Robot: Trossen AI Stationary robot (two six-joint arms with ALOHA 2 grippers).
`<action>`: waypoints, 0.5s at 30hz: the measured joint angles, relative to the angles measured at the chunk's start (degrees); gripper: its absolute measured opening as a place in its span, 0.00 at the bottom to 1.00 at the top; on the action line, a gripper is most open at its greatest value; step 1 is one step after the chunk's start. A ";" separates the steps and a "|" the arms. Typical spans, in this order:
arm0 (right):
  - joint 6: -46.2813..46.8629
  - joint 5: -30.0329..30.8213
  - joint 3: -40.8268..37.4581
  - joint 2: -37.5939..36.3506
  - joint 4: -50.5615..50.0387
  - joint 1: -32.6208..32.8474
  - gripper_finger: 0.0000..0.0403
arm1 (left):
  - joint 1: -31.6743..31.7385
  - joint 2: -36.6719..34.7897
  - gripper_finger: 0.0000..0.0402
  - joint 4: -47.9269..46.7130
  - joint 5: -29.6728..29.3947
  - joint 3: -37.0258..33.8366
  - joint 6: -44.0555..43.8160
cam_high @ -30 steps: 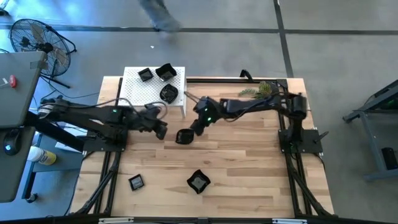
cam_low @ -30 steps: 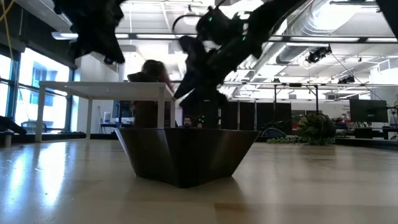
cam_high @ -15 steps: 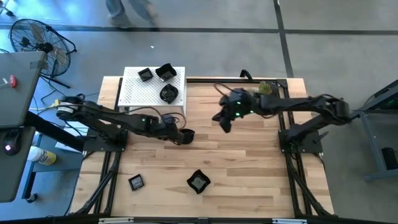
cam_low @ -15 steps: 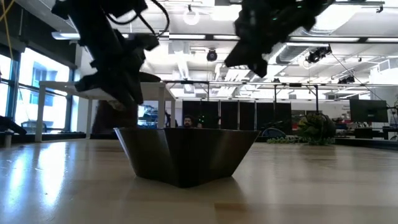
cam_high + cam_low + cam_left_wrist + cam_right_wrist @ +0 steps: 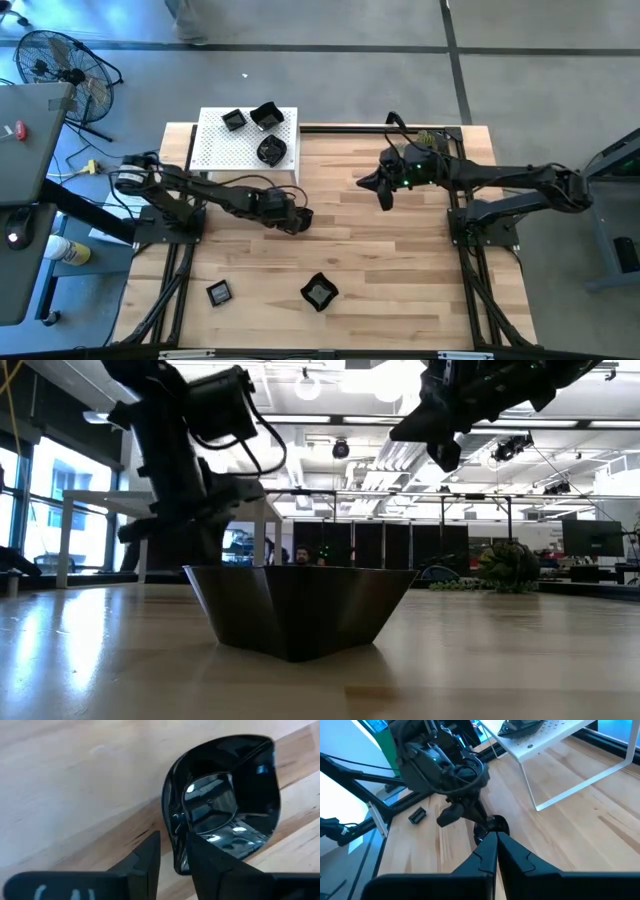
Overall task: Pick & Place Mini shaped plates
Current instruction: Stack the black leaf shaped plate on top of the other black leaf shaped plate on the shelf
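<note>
Left wrist view: the left gripper [image 5: 172, 857] straddles a black plate's [image 5: 225, 800] rim on the counter [image 5: 75, 785] — fingers closing on it. Right gripper [image 5: 385, 196] hovers apart, fingers closed — empty.

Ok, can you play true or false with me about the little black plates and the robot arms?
1. Three plates sit on the white stand. True.
2. The left gripper has a plate's rim between its fingers. True.
3. The right gripper is holding a plate. False: it is shut and holds nothing, up above the table.
4. Two plates lie on the wood near the front edge. True: a small square plate and an angular plate.
5. The plant sprig is on the stand. False: it lies at the table's far right, behind the right arm.
</note>
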 joint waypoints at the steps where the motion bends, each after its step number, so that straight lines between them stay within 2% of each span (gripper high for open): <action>1: -0.01 0.02 -0.01 -0.04 0.01 0.00 0.02 | 0.35 0.51 0.21 0.82 0.79 -0.01 0.31; 5: -0.32 0.00 -0.05 -0.27 0.07 0.00 0.00 | 1.47 1.33 0.15 3.46 3.69 0.00 1.23; 10: -0.46 0.00 -0.05 -0.23 0.02 0.00 0.01 | 1.68 1.47 0.03 4.04 5.18 0.00 1.02; 15: -1.50 -0.04 -0.05 -0.22 0.02 0.00 0.01 | 1.57 -0.85 0.02 4.34 6.85 -0.02 -2.05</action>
